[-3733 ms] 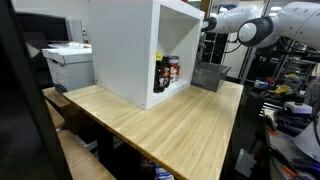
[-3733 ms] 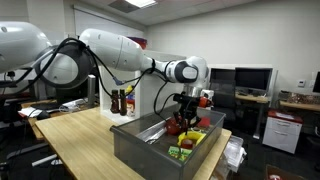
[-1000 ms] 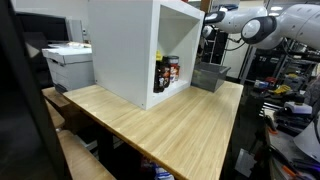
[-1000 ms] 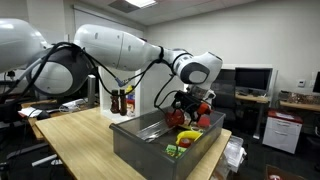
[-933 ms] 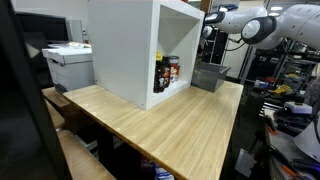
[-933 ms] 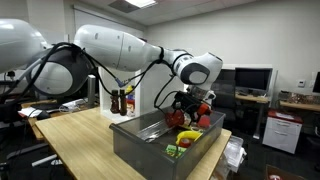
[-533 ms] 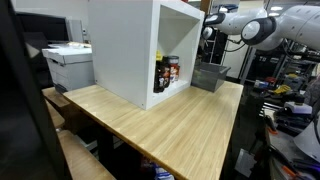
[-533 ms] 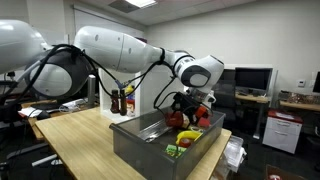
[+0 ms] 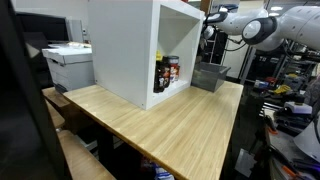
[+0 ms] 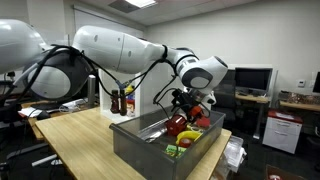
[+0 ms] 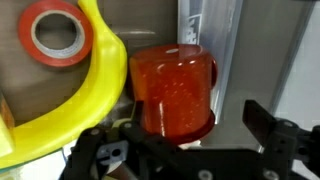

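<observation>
Red cup: you will find it inside the grey bin, directly ahead of the gripper and off-centre in the gap between the two fingers. The gripper is spread wide and holds nothing; neither finger touches the cup.

In the wrist view the cup's body runs at a right angle to the line joining the fingers, so judge that a closing stroke would meet its sides. The cup lies on its side.

To one side of the gripper, a yellow curved item lies just beside the cup, with a red tape roll beyond it.

Note the limits: the finger bases are cut off at the picture edge. In an exterior view the gripper masks the bin contents beneath it.
</observation>
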Tool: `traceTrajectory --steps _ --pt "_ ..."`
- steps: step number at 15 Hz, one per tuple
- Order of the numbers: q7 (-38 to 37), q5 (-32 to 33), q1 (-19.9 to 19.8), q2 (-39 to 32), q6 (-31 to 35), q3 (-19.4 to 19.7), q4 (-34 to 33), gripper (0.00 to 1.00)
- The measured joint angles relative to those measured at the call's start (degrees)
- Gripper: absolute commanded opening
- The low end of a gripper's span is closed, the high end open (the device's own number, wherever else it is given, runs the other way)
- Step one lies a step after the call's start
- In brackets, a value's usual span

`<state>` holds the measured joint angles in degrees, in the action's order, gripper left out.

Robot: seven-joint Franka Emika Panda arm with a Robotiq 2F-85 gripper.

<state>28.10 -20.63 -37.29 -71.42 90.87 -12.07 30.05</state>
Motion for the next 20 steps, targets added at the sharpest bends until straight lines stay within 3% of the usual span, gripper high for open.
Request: traceTrajectory --steps 20 --pt "-15.7 -7.8 -2.3 -1.0 0.0 -2.2 0.0 1.00"
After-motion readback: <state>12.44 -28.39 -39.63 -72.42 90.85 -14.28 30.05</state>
